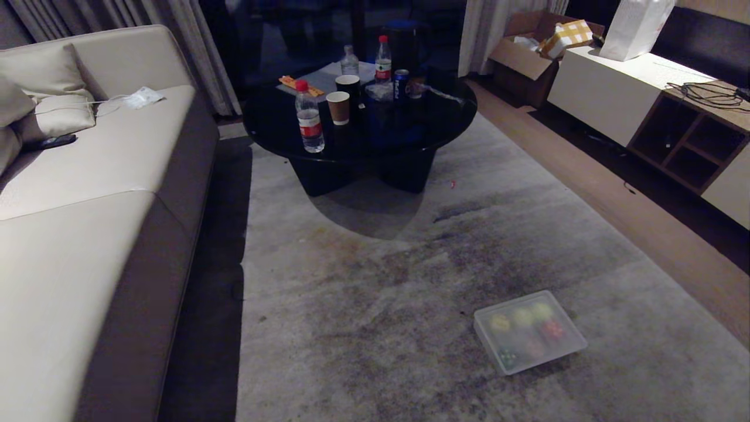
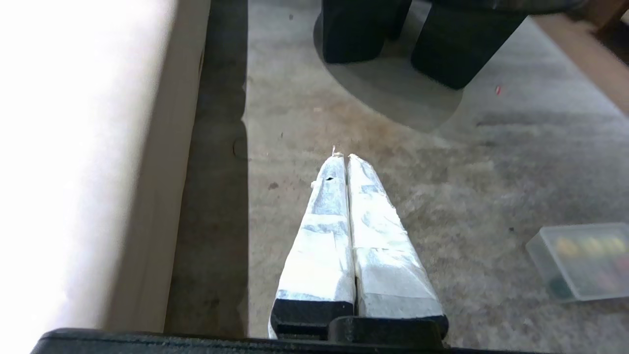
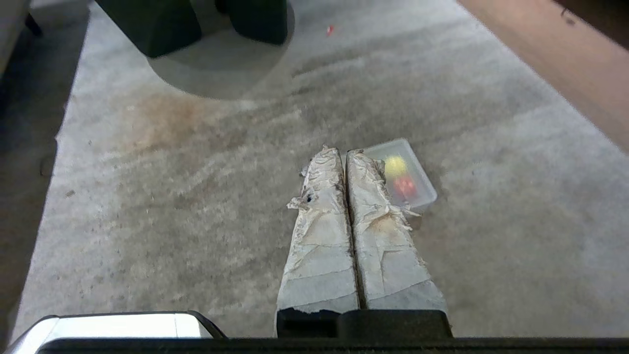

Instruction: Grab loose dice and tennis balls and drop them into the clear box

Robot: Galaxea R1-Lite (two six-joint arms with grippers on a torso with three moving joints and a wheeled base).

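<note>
Ahead, clear box (image 3: 417, 189) beyond right end effector (image 3: 343, 153)

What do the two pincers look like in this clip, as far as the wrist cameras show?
Both are alike: two long tapering fingers wrapped in whitish tape, on a black base. The left pincer has fairly smooth wrapping with a small dark hole on one finger. The right pincer's tape is wrinkled, frayed and stained brownish. No cables or markings show.

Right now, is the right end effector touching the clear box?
Apart. The left wrist view shows the clear box alone on the rug with nothing at it; in the right wrist view the shut right end effector merely overlaps it from above.
</note>
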